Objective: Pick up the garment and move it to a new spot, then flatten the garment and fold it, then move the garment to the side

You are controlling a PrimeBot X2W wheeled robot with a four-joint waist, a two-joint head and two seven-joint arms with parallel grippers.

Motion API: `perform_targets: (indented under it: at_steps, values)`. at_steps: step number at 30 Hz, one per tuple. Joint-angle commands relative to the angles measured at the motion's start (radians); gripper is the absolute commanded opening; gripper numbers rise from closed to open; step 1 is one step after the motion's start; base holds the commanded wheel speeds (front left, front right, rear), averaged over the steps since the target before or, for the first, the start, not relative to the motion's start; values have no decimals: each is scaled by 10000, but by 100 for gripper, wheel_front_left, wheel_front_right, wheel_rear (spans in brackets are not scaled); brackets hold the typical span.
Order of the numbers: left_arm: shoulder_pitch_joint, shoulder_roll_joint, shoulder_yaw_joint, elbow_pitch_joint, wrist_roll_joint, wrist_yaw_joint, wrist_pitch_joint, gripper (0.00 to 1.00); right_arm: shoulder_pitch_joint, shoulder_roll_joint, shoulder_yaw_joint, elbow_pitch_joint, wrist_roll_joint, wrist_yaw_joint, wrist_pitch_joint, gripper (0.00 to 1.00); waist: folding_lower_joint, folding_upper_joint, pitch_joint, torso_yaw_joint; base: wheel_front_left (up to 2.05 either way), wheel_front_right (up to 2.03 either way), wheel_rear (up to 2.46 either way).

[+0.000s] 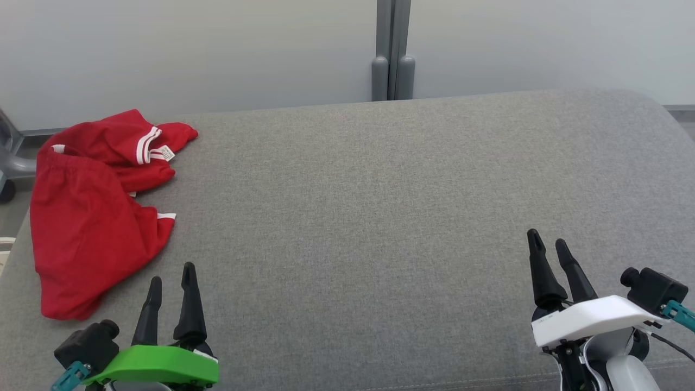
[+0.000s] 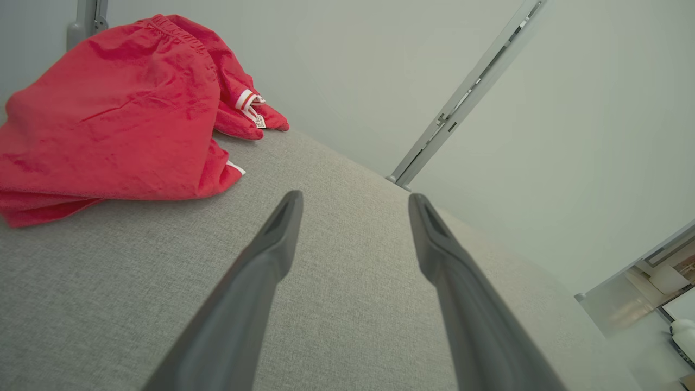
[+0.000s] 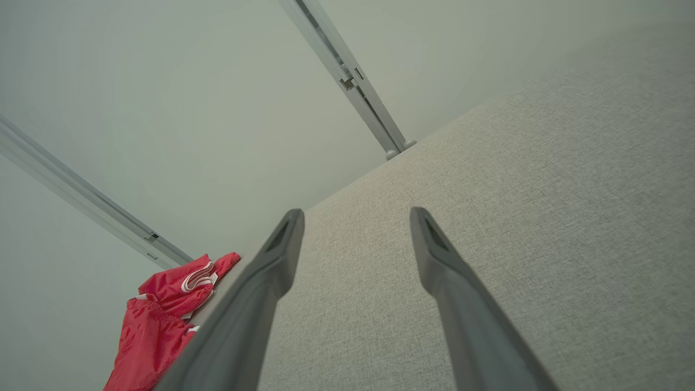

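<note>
A crumpled red cloth garment with white trim (image 1: 89,217) lies on the grey fabric cushion (image 1: 380,217), apart from the left gripper (image 1: 171,277) and right gripper (image 1: 548,243), both spread and empty.

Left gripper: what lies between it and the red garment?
Only bare grey upholstery lies between the left gripper and the red garment, as the head and left wrist views show.
</note>
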Motion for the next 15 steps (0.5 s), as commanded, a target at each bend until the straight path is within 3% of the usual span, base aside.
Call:
perform_targets:
  at_steps: [1,15]
  values:
    - [43,120,-42,-71,352,48,-99,100,-52,-69,63,-68,-385,4,-147,100,0,0,-17,-5,0,0,0]
    - [252,285,-138,-18,1628,231,-319,100,-91,-85,315,123,-1912,4,-578,100,0,0,-97,-43,0,0,0]
